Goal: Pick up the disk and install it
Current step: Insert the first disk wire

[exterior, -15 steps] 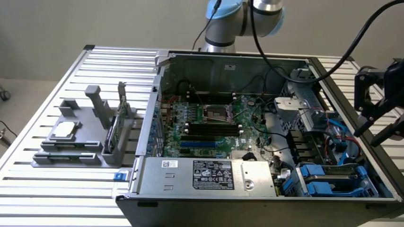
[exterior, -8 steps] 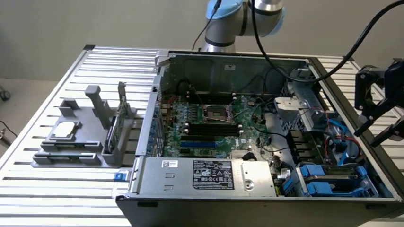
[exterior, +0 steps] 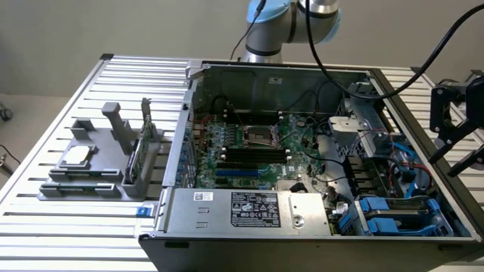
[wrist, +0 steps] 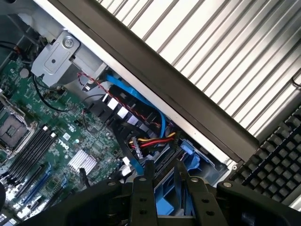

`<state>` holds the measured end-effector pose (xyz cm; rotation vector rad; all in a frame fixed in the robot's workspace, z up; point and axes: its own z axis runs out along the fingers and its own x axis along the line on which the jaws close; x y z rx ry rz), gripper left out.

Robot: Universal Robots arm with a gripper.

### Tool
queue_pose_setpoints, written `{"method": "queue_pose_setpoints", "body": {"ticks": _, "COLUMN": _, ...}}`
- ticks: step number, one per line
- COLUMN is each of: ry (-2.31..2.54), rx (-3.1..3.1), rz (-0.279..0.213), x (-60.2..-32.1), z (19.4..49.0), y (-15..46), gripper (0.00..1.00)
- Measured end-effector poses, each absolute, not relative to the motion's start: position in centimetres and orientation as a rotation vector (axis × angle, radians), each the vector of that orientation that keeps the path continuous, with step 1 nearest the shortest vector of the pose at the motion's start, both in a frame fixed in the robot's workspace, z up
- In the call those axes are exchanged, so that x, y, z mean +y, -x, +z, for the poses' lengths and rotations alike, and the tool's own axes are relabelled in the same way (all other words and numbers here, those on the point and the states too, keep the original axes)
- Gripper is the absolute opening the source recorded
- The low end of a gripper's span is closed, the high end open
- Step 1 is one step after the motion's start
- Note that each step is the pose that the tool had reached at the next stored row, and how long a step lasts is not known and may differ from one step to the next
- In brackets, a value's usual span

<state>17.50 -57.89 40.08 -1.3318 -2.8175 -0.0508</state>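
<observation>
The disk (exterior: pixel 391 212) sits low in the corner bay of the open computer case (exterior: pixel 423 133). Its blue carrier is plain to see, while most of its metal body is hidden. It lies below the pincer (exterior: pixel 446 163) and apart from it. In the wrist view the blue frame of the disk (wrist: pixel 164 206) shows through the gap between the two black fingers (wrist: pixel 141 197), farther on than their tips.

The pincer (wrist: pixel 164 165) hangs over the case's side wall, just above the rim, its fingers pointing almost straight down. They stand apart, with nothing clamped between them and nothing touching them.

Near the disk, a bundle of red, yellow and black wires (wrist: pixel 153 140) and a blue ribbon cable (wrist: pixel 136 99) run along the inside of that wall, just beyond the fingertips. Farther from the pincer lies the green motherboard (exterior: pixel 250 153), with its empty processor socket, and the silver power supply (exterior: pixel 250 211), which bears a black label.

The case rests on a slatted metal table (exterior: pixel 83 226). On the side of the case away from the pincer, well apart from it, stands a grey holder (exterior: pixel 94 170). It carries a flat silver chip (exterior: pixel 79 156) and an upright green card (exterior: pixel 136 156).
</observation>
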Motion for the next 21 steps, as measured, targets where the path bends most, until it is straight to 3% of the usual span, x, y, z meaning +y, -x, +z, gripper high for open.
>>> {"method": "queue_pose_setpoints", "body": {"ticks": 21, "ry": 1.383, "rx": -2.789, "rz": -0.049, "x": -58.9, "z": 37.5, "y": -18.2, "gripper": 0.31}}
